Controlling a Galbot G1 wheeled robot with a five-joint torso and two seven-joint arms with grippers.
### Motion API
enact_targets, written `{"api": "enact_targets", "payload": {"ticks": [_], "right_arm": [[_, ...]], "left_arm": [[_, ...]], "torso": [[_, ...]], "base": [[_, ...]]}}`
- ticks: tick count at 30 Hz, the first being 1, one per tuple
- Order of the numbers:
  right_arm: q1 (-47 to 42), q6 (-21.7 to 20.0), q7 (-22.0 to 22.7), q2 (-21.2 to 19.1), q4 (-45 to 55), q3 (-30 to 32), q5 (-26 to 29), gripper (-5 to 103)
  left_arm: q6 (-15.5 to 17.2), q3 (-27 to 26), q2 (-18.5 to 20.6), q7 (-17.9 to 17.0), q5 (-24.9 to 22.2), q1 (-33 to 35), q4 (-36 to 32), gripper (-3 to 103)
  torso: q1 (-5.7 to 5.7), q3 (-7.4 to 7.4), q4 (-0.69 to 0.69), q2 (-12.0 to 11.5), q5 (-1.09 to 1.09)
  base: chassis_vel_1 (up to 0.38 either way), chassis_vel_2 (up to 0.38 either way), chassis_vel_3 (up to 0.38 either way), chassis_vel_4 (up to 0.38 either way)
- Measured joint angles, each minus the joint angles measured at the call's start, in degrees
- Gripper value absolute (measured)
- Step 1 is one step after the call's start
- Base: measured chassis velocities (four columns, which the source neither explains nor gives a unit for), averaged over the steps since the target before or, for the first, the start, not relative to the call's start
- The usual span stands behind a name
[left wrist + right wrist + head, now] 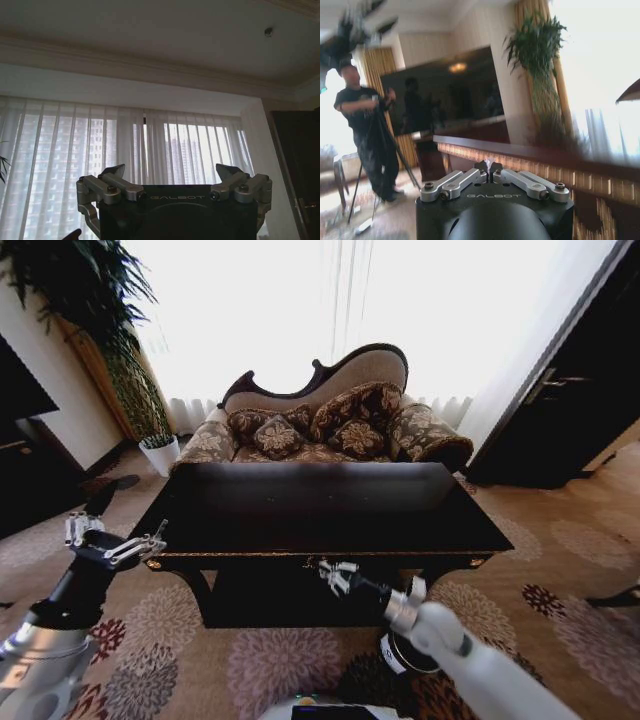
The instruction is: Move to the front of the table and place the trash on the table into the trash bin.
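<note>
While the bin (408, 652) sits on the carpet (270, 665) just under the right arm, partly hidden behind it, the right gripper (336, 574) hangs beyond it, below the near edge of the table (320, 510). Its fingers (482, 166) are pressed together at the tips, clenched on a small whitish piece of trash, and in the right wrist view the gold-trimmed table edge (530, 155) runs close past them. The left gripper (115, 543) is raised beside the table's near left corner, apart from it, pointing up; its fingers (112, 172) stand wide apart, released, with only curtains (150, 160) between them in the left wrist view. The glossy black tabletop lies ahead of both grippers; I cannot make out any litter on it. Behind the table stands a patterned sofa (330, 420) with cushions, a potted plant (100, 330) to its left, a dark door (570, 390) to the right, and bright curtained windows at the back.
</note>
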Motion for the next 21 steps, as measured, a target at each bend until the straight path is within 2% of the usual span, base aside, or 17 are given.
{"api": "enact_targets", "payload": {"ticks": [5,8,10,16,17,19,21], "right_arm": [[-3.0,3.28,-1.82,2.27,-6.72,-0.72,-5.13,1],[-0.45,3.79,-0.89,4.38,-16.35,-2.77,-8.17,1],[0.45,3.59,-0.18,4.76,-18.45,-3.22,-8.61,1],[5.0,-0.44,7.01,6.85,-28.29,-5.21,-11.15,1],[5.0,-0.44,7.01,6.85,-28.29,-5.21,-11.15,1],[6.17,-2.63,10.74,7.73,-31.02,-5.4,-14.06,1],[6.75,-6.35,16.29,8.29,-32.76,-5.45,-17.81,1]], "left_arm": [[0.0,0.81,0.0,-0.01,0.18,-0.35,0.01,100],[-0.05,1.19,0.05,-0.02,0.34,-0.51,0.01,100],[-0.09,1.07,0.18,-0.02,0.28,-0.54,0.01,100],[-0.48,-0.24,0.9,-0.04,-0.43,-0.55,0.01,100],[-0.48,-0.24,0.9,-0.04,-0.43,-0.55,0.01,100],[-0.5,-0.2,0.73,-0.04,-0.42,-0.55,0.01,100],[-0.5,0.16,0.36,-0.04,-0.15,-0.52,0.01,100]], "torso": [[0.0,0.01,-0.01,-0.01,0.02],[0.01,0.01,0.0,-0.01,0.01],[0.01,0.01,0.0,-0.01,0.01],[0.01,0.01,0.01,-0.01,0.01],[0.01,0.01,0.01,-0.01,0.01],[0.01,0.01,0.01,-0.01,0.01],[0.01,0.01,0.0,-0.01,0.02]], "base": [[0.0,0.0,0.0,0.0],[0.0,0.0,0.0,0.0],[0.0,0.0,0.0,0.0],[0.0,0.0,0.0,0.0],[0.0,0.0,0.0,0.0],[0.0,0.0,0.0,0.0],[0.0,0.0,0.0,0.0]]}}
